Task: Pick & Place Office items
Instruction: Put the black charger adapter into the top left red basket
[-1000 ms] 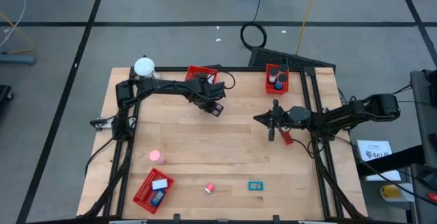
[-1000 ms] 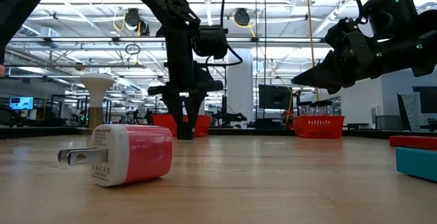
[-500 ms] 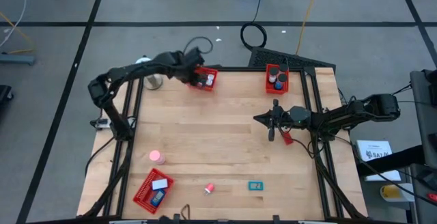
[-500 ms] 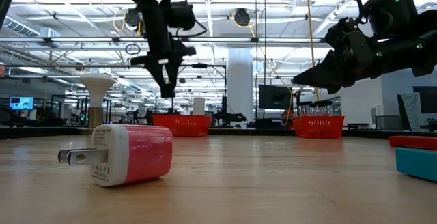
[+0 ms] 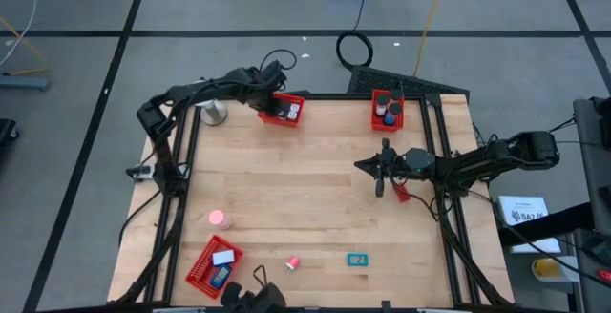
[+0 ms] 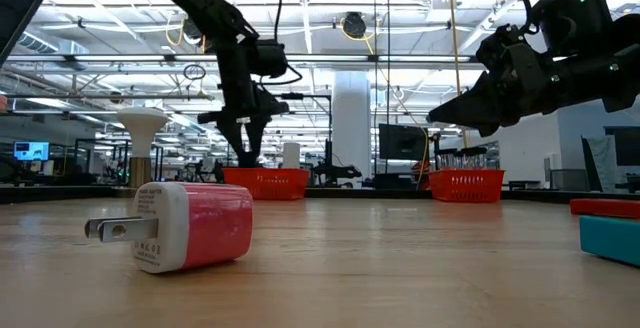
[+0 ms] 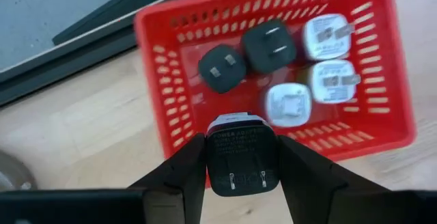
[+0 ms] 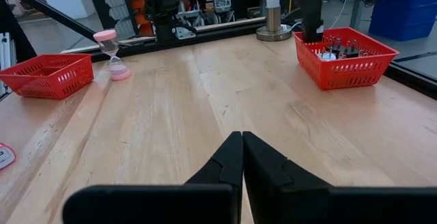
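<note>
My left gripper (image 5: pixel 274 104) hangs over the red mesh tray (image 5: pixel 285 111) at the table's far edge, shut on a black plug adapter (image 7: pixel 242 154). Inside that tray (image 7: pixel 164 115) lie two black adapters (image 7: pixel 222 70) and several white ones (image 7: pixel 326 36). A pink-and-white adapter (image 6: pixel 190 225) rests on its side near the near edge (image 5: pixel 294 263). A teal flat piece (image 5: pixel 358 260) lies to its right. My right gripper (image 5: pixel 380 177) is shut and holds nothing, hovering over the table's right part (image 8: pixel 242 142). My left gripper pinches the black adapter by its two opposite side faces (image 7: pixel 213 157) between both fingers. The fingers (image 7: pixel 181 169) point down from above. The adapter is lifted clear above the tray, its pronged face (image 7: pixel 246 179) turned toward the wrist camera.
A second red tray (image 5: pixel 387 111) with dark items stands at the far right. A third (image 5: pixel 214 263), near left, holds a white and a blue piece. A pink hourglass (image 5: pixel 220 219) stands at the left, a silver stand (image 5: pixel 212 114) at the far left corner, a red item (image 5: pixel 401 195) by my right gripper.
My left gripper has risen a little from near the far edge and moved a bit farther toward it, ending above the far-left red tray. In the last half second it has only dropped a little and shifted slightly right. My right arm has kept still.
</note>
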Robot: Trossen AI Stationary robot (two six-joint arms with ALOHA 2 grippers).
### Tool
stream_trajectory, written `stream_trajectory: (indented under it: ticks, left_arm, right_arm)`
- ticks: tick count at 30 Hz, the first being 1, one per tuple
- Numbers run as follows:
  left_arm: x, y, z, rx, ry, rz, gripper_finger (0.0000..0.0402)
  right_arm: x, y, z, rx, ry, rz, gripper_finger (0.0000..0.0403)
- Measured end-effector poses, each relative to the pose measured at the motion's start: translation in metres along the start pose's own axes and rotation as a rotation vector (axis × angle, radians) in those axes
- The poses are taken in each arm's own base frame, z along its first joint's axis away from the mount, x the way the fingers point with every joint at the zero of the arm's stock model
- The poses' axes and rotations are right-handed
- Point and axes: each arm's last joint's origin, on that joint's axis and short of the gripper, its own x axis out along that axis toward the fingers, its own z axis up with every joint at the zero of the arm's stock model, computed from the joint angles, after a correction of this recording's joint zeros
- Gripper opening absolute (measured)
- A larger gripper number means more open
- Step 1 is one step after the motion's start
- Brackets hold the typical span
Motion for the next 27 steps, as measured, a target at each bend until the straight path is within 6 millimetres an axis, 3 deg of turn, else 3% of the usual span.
stream_trajectory:
  ticks: [27]
  left_arm:
    - [0.041, -0.008, 0.000, -0.016, 0.054, -0.023, 0.0168]
  right_arm:
    - [0.000, 0.000, 0.001, 0.011, -0.007, 0.001, 0.0000]
